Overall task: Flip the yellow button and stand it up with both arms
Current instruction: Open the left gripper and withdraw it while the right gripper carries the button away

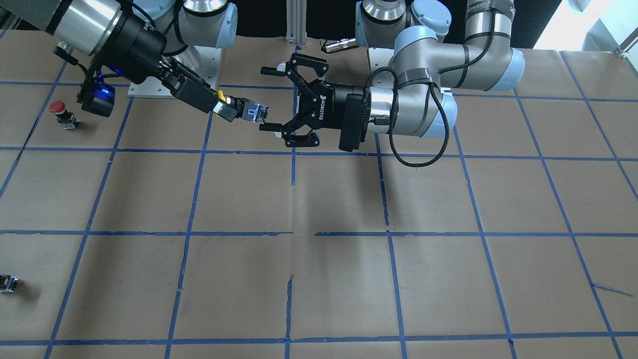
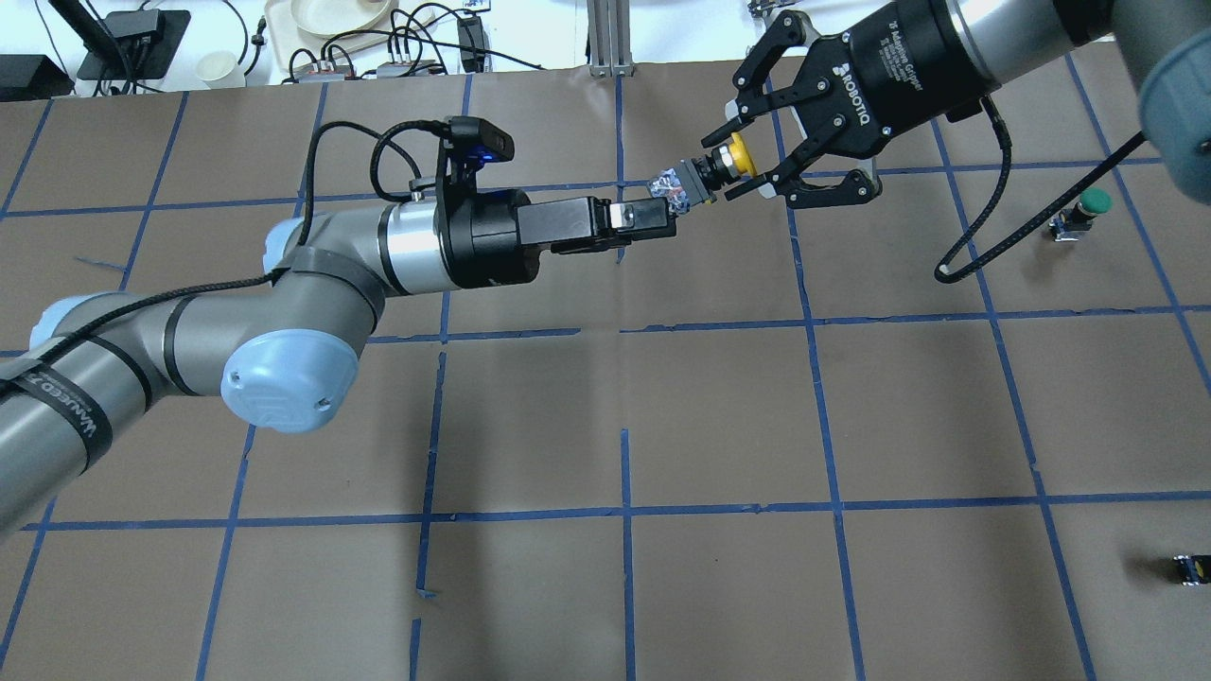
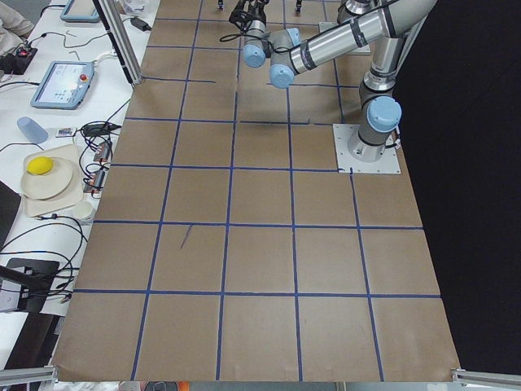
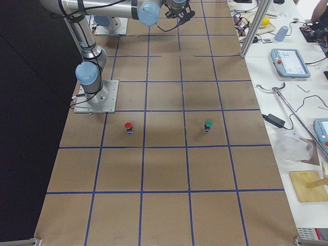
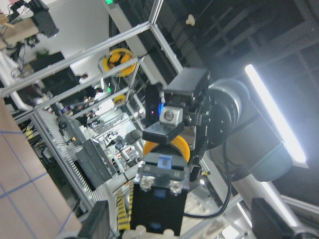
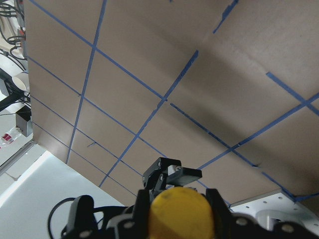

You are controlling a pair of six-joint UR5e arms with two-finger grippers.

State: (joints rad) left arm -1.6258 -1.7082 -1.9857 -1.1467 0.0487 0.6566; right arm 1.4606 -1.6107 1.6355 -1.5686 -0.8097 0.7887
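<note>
Two arms: left arm (image 1: 478, 65), right arm (image 1: 89, 25). Three buttons: yellow button (image 2: 739, 156), red button (image 1: 58, 107), green button (image 2: 1094, 200). One small black part (image 2: 1190, 567).

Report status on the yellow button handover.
Right pincer shut on yellow button cap, midair. Left pincer open at its body end. Nothing else between them.

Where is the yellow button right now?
In the overhead view the yellow button hangs above the table near the top middle, its cap pinched in the right pincer, its grey end pointing at the open left pincer.
</note>
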